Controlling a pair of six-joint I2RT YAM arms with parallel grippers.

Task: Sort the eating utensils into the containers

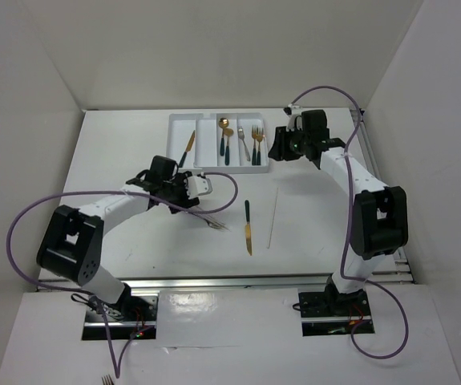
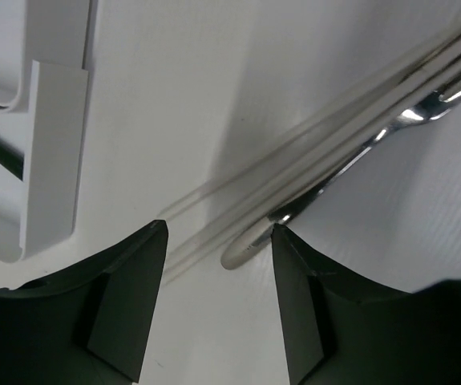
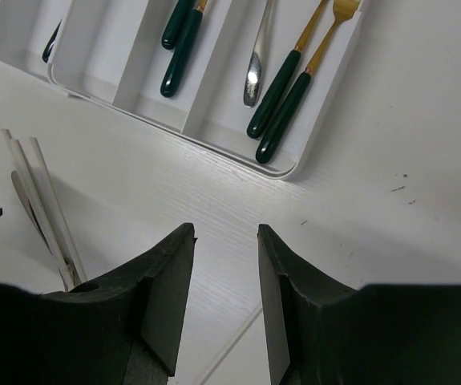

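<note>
The white tray (image 1: 180,122) lies at the back, and its compartments hold a gold knife (image 1: 188,147), gold spoons (image 1: 225,141), a silver fork (image 1: 244,143) and gold forks (image 1: 256,144) with teal handles. On the table lie a teal-handled gold knife (image 1: 248,228), a thin pale stick (image 1: 272,216) and a silver fork (image 1: 214,222). My left gripper (image 1: 196,207) is open low over the table. In the left wrist view the fork's handle end (image 2: 250,243) lies between the fingers, beside the right one, with blurred pale sticks (image 2: 318,152) alongside. My right gripper (image 1: 278,149) is open and empty by the tray's near right corner.
The tray's edge (image 2: 52,160) shows at the left of the left wrist view. In the right wrist view the tray corner (image 3: 288,170) is ahead of the gripper (image 3: 226,233), a pale stick (image 3: 232,353) lies below it, and sticks with a silver utensil (image 3: 42,200) lie at the left. White walls enclose the table.
</note>
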